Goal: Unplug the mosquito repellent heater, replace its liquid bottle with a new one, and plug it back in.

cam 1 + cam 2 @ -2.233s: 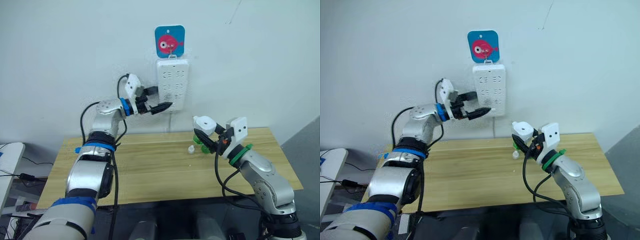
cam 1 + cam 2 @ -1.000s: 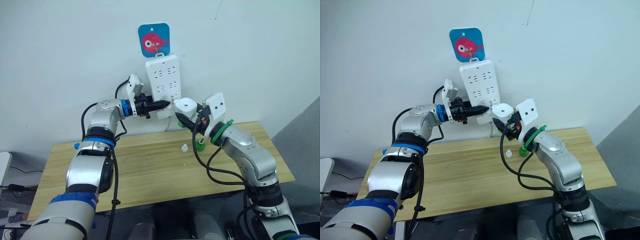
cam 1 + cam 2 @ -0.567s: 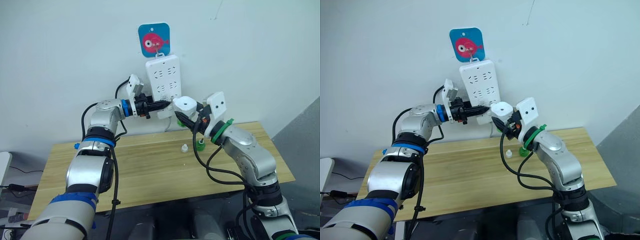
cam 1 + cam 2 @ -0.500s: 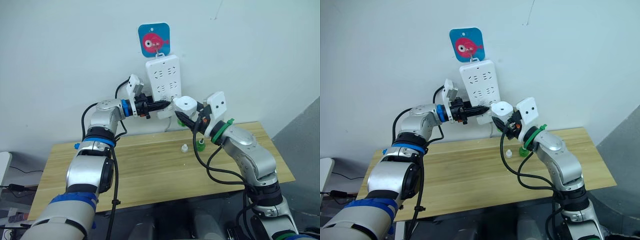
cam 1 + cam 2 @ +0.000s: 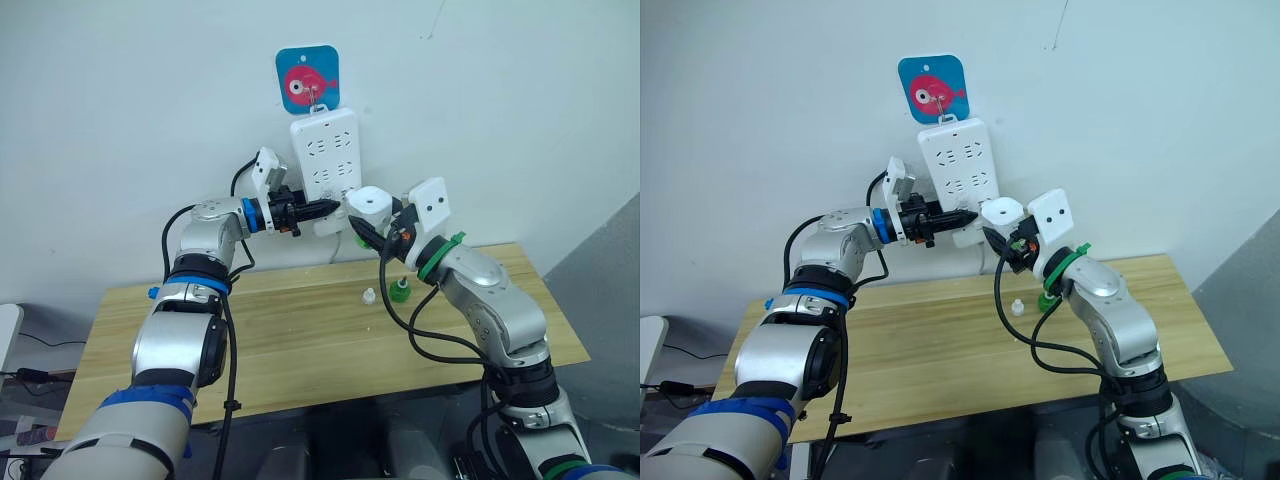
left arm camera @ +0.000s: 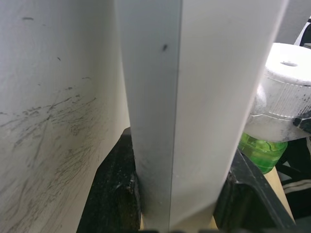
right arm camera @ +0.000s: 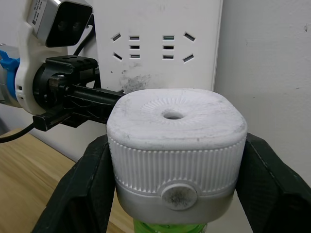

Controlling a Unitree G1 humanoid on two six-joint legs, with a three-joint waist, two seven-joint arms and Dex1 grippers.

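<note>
From the head, our left gripper (image 5: 325, 208) pinches the power strip's (image 5: 326, 150) lower edge. In the right wrist view, our right gripper (image 7: 175, 179) clamps the heater (image 7: 176, 141), green bottle (image 7: 170, 226) underneath, before the strip's sockets.

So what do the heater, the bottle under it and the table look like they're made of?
Heater: looks like matte white plastic, with moulded ribs and grey scuffs.
Bottle: see-through green, probably plastic; glass can't be ruled out.
Table: pale wood or a wood-look laminate, with visible grain.
</note>
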